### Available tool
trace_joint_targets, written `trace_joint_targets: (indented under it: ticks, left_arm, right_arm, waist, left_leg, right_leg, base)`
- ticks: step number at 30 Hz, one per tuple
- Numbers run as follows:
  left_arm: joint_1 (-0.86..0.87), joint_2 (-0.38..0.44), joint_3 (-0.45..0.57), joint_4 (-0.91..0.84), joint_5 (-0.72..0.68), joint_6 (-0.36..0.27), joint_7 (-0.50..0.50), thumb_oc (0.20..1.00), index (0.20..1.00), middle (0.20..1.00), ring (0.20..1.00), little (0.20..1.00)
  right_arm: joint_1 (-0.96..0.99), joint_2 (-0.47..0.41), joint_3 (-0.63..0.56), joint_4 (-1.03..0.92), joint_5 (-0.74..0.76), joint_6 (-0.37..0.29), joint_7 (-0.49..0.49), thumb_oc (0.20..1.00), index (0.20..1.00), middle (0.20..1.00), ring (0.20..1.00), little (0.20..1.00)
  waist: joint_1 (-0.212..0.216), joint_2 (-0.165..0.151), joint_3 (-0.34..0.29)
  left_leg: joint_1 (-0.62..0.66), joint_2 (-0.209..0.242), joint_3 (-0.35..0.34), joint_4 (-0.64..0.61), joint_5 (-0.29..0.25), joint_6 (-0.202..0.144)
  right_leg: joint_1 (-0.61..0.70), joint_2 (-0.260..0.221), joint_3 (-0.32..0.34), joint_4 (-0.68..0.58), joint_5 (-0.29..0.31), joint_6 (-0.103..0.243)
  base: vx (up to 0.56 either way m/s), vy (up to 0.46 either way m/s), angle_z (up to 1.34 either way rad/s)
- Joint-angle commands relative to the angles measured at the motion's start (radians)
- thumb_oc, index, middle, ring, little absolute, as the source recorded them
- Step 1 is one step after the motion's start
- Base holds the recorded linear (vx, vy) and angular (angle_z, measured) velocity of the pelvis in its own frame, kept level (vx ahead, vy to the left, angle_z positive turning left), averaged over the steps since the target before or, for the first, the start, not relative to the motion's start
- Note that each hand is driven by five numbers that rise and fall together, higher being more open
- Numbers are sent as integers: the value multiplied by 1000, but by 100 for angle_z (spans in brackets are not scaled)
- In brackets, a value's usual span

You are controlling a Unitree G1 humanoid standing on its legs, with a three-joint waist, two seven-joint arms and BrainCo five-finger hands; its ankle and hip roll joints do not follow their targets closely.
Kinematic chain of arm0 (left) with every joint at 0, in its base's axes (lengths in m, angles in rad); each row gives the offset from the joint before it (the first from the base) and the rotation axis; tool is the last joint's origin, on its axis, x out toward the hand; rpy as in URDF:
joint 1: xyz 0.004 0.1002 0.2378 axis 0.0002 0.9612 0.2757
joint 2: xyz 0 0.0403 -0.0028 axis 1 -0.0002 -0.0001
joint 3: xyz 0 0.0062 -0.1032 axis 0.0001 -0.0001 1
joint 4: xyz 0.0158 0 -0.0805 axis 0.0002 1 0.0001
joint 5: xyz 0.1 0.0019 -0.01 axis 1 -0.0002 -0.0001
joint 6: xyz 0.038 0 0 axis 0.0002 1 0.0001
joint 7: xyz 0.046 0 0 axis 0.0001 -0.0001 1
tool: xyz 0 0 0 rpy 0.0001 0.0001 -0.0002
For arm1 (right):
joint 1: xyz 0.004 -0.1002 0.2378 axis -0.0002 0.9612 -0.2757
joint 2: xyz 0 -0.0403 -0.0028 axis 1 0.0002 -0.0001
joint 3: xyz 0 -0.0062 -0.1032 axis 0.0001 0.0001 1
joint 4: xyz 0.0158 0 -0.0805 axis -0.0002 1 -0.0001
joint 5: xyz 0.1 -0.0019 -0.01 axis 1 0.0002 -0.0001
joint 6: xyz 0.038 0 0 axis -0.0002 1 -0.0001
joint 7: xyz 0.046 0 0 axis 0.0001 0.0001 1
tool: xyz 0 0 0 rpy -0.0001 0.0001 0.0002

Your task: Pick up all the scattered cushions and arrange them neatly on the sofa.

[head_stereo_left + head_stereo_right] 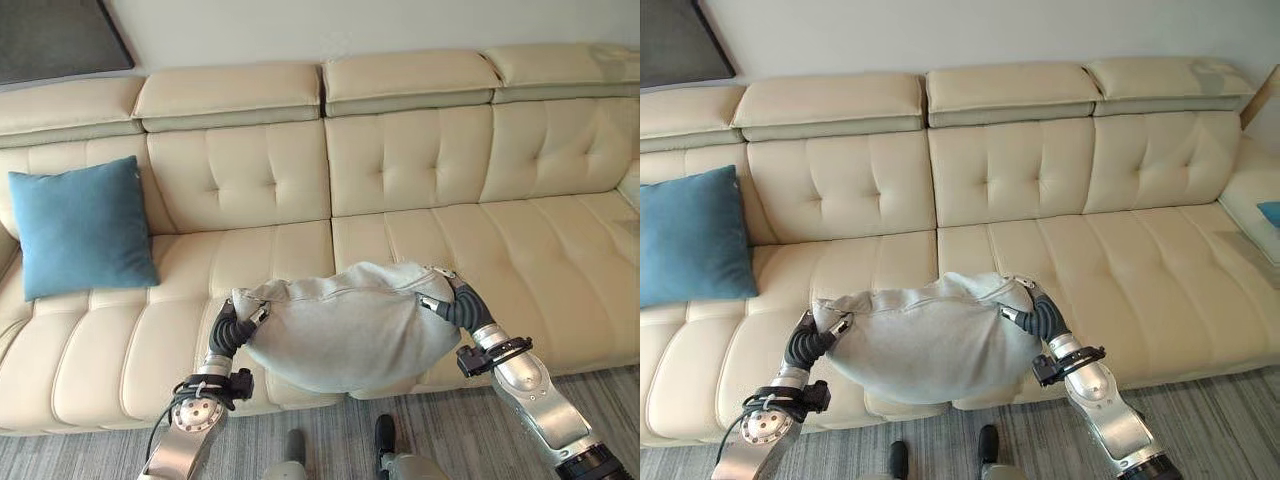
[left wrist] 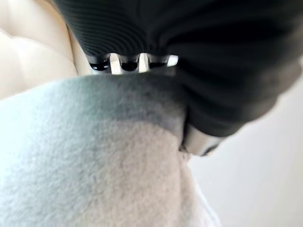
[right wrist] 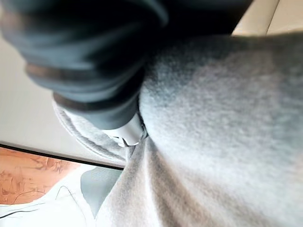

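I hold a soft grey cushion (image 1: 345, 330) between both hands, just above the front edge of the cream sofa (image 1: 500, 240), near its middle. My left hand (image 1: 230, 330) grips the cushion's left end, with fingers over the top edge and the thumb (image 2: 199, 142) pressed in below. At the right end my right hand (image 1: 462, 305) pinches the cloth the same way, thumb (image 3: 128, 135) dug into it. The cushion sags between them. A blue cushion (image 1: 82, 228) stands upright against the backrest on the sofa's left seat.
The seats to the right of the blue cushion are bare. A bit of another blue thing (image 1: 1270, 212) shows on the sofa's far right corner. Grey carpet (image 1: 480, 430) runs along the sofa front. A dark panel (image 1: 50, 35) hangs on the wall, upper left.
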Motion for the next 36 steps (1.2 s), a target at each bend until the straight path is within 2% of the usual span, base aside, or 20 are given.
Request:
trace_joint_targets:
  ticks: [1,3,5,9,11,13,17,18,19,21,22,25,26,31,34,36]
  left_arm:
    - [-143,15,-15,-16,72,-81,42,200,200,200,200,200]
    - [-215,12,-24,9,83,-82,85,200,200,200,200,200]
    - [-373,4,-54,77,94,-86,174,200,200,200,200,200]
    - [-671,12,-115,246,99,-93,300,200,200,200,200,200]
    - [-724,15,-128,283,95,-95,313,200,200,200,200,200]
    - [-882,17,-183,428,62,-104,339,200,200,200,200,200]
    - [-1056,20,-257,641,2,-110,329,200,200,200,200,200]
    - [-1106,29,-271,711,-7,-106,327,608,608,608,608,608]
    - [-1136,46,-280,746,4,-97,326,1000,1000,1000,1000,1000]
    - [-1165,105,-275,778,18,-92,322,1000,1000,1000,1000,1000]
    - [-1202,166,-261,833,-10,-98,314,1000,1000,1000,1000,1000]
    - [-1238,215,-265,877,-32,-97,300,1000,1000,1000,1000,1000]
    - [-1266,263,-273,913,-45,-90,282,1000,1000,1000,1000,1000]
    - [-1336,331,-292,1023,-110,-79,236,1000,1000,1000,1000,1000]
    - [-1348,345,-262,1086,-180,-78,211,1000,1000,1000,1000,1000]
    - [-1327,353,-233,1066,-220,-88,205,1000,1000,1000,1000,1000]
  right_arm:
    - [-152,79,34,-106,26,-120,-10,200,200,200,200,200]
    - [-250,103,65,-50,3,-120,-56,200,200,200,200,200]
    - [-423,155,112,49,-13,-120,-134,200,200,200,200,200]
    - [-709,223,178,264,-1,-121,-231,200,200,200,200,200]
    - [-761,226,186,314,1,-121,-248,200,200,200,200,200]
    - [-910,228,212,492,13,-107,-281,200,200,200,200,200]
    - [-1051,211,262,675,1,-89,-316,200,200,200,200,200]
    - [-1078,225,263,712,13,-93,-327,573,573,573,573,573]
    - [-1095,222,258,732,25,-97,-335,1000,1000,1000,1000,1000]
    - [-1112,198,242,736,27,-107,-343,1000,1000,1000,1000,1000]
    - [-1168,148,246,778,36,-114,-350,1000,1000,1000,1000,1000]
    - [-1215,116,252,816,56,-115,-351,1000,1000,1000,1000,1000]
    - [-1246,92,250,856,80,-114,-349,1000,1000,1000,1000,1000]
    - [-1311,45,250,966,163,-103,-338,1000,1000,1000,1000,1000]
    - [-1329,33,228,1036,236,-97,-337,1000,1000,1000,1000,1000]
    - [-1324,19,201,1051,268,-100,-346,1000,1000,1000,1000,1000]
  waist:
    - [7,-37,-59]
    - [8,-36,-63]
    - [14,-36,-58]
    - [30,-36,-4]
    - [34,-36,2]
    - [43,-35,27]
    - [38,-35,65]
    - [35,-37,71]
    - [32,-38,72]
    - [25,-39,64]
    - [26,-42,59]
    - [28,-42,60]
    - [32,-40,63]
    - [36,-36,75]
    - [37,-37,74]
    - [41,-37,75]
  left_leg:
    - [49,-19,-5,69,-127,-48]
    - [63,-19,-3,42,-121,-49]
    - [56,-18,0,9,-105,-52]
    - [-38,-17,-9,5,-72,-58]
    - [-67,-17,-13,8,-65,-59]
    - [-139,-20,-25,13,-41,-65]
    - [-208,-16,-36,15,-13,-78]
    - [-217,-14,-35,7,-6,-80]
    - [-228,-13,-33,-2,1,-82]
    - [-243,-12,-30,-23,7,-86]
    - [-256,-13,-28,-24,9,-87]
    - [-262,-15,-27,-23,9,-86]
    - [-263,-17,-29,-22,10,-86]
    - [-267,-20,-33,-22,12,-86]
    - [-275,-24,-37,-23,13,-86]
    - [-279,-28,-42,-24,14,-85]
  right_leg:
    - [32,-79,4,95,-154,84]
    - [44,-78,4,75,-149,86]
    - [33,-76,7,57,-136,89]
    - [-77,-77,20,73,-113,92]
    - [-104,-79,22,81,-110,92]
    - [-173,-84,22,98,-97,96]
    - [-234,-90,25,108,-87,103]
    - [-244,-90,29,103,-81,106]
    - [-253,-89,32,90,-72,111]
    - [-269,-89,38,64,-55,120]
    - [-280,-89,42,53,-46,126]
    - [-285,-91,43,52,-44,127]
    - [-284,-92,42,51,-42,128]
    - [-281,-95,38,46,-38,131]
    - [-285,-95,39,40,-34,132]
    - [-286,-95,38,36,-31,132]
  base:
    - [147,-9,13]
    - [92,-1,3]
    - [-23,-1,0]
    - [-197,-1,1]
    - [-113,3,4]
    - [-129,15,2]
    - [-34,12,11]
    - [20,19,11]
    - [46,24,7]
    - [68,33,-1]
    - [52,25,-3]
    - [30,18,0]
    - [37,27,3]
    - [22,12,1]
    - [43,16,2]
    - [44,10,3]
